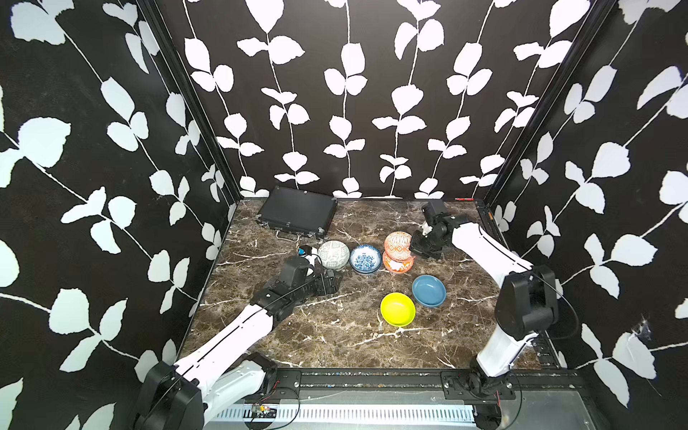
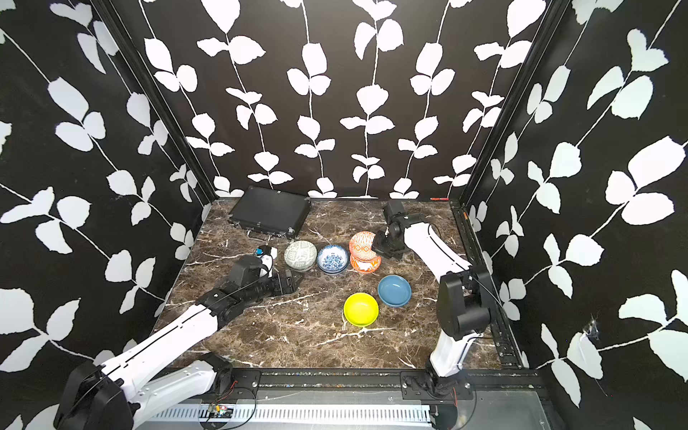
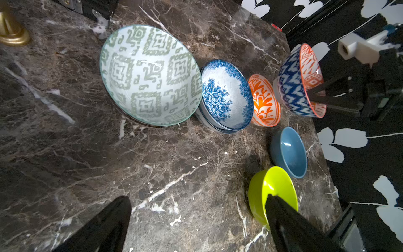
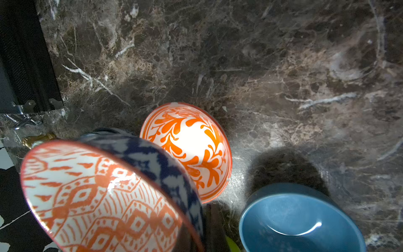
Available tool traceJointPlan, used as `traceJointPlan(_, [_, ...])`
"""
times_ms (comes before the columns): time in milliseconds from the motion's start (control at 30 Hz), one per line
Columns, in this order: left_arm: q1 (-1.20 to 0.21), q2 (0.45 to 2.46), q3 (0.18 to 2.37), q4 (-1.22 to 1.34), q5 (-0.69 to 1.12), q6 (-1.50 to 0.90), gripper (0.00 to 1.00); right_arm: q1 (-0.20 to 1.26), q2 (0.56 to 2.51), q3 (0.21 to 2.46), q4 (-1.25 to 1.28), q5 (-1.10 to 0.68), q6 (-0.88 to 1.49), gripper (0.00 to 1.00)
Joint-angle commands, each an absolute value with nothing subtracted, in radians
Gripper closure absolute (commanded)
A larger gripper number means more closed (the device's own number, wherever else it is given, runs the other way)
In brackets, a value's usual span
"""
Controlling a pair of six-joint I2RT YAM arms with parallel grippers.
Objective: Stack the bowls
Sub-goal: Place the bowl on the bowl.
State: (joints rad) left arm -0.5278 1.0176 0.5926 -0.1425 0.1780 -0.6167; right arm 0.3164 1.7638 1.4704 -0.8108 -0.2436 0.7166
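My right gripper (image 1: 414, 244) is shut on the rim of an orange-patterned bowl (image 1: 397, 244) with a blue outside (image 3: 292, 87). It holds the bowl tilted just above a second orange-patterned bowl (image 1: 399, 264) on the marble table. Left of these stand two stacked blue-floral bowls (image 1: 366, 258) and a pale green-patterned bowl (image 1: 334, 254). A plain blue bowl (image 1: 429, 290) and a yellow bowl (image 1: 397, 309) sit nearer the front. My left gripper (image 1: 332, 283) is open and empty, well above the table in front of the pale bowl, its fingertips (image 3: 123, 204) wide apart.
A flat black case (image 1: 298, 217) lies at the back left of the table (image 1: 316, 335). A gold-coloured object (image 3: 13, 32) stands near the case in the left wrist view. Patterned walls close in the table on three sides.
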Motion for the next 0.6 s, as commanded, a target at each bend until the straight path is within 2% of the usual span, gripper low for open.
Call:
traceJointPlan(0, [-0.521,1.018,0.599,-0.13,0.17,-0.607,0.01,0.321,1.776,1.52,-0.778,-0.254,0.692,1.0])
traceJointPlan(567, [-0.513,1.018,0.598,-0.132,0.167,-0.604,0.01,0.311,1.856,1.519,-0.749,-0.248,0.672,1.0])
